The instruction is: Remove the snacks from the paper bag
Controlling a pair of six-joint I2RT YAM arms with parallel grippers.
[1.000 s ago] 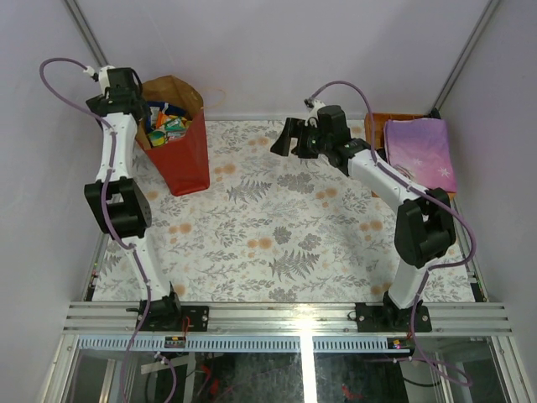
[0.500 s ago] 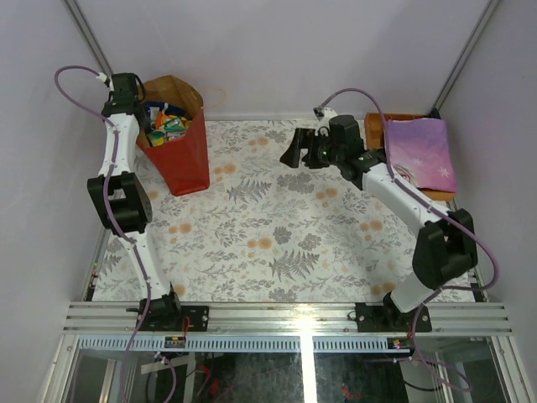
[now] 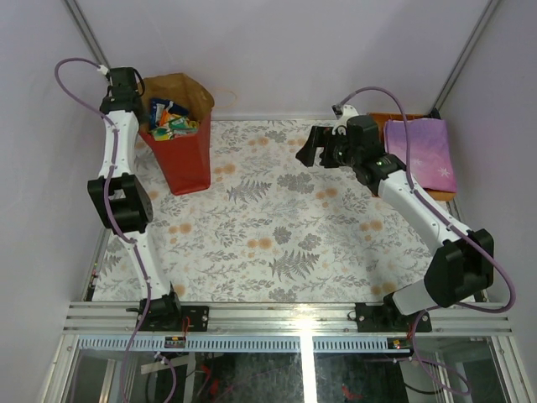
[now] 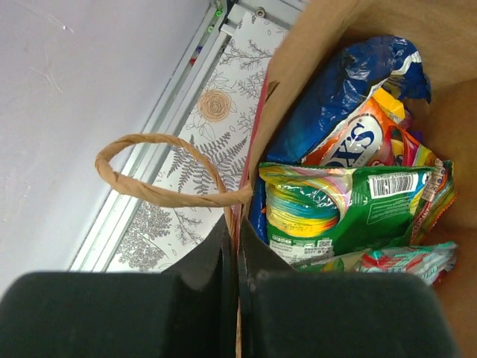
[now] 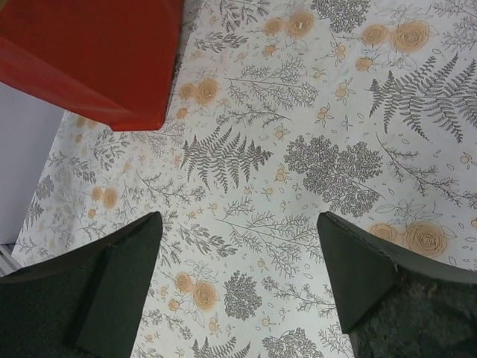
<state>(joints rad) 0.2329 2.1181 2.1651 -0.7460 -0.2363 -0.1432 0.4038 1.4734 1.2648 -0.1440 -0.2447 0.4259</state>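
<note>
Left end effector [image 4: 235, 242] clamps the paper bag [image 4: 328, 22] rim, clear only from its wrist camera; glossy snacks [image 4: 350, 209] fill it.

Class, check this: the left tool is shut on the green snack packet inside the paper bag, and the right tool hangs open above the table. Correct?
No. The left tool is shut on the wall of the paper bag, not the green packet, which lies inside, as the left wrist view shows. The right tool does hang open above the table.
</note>
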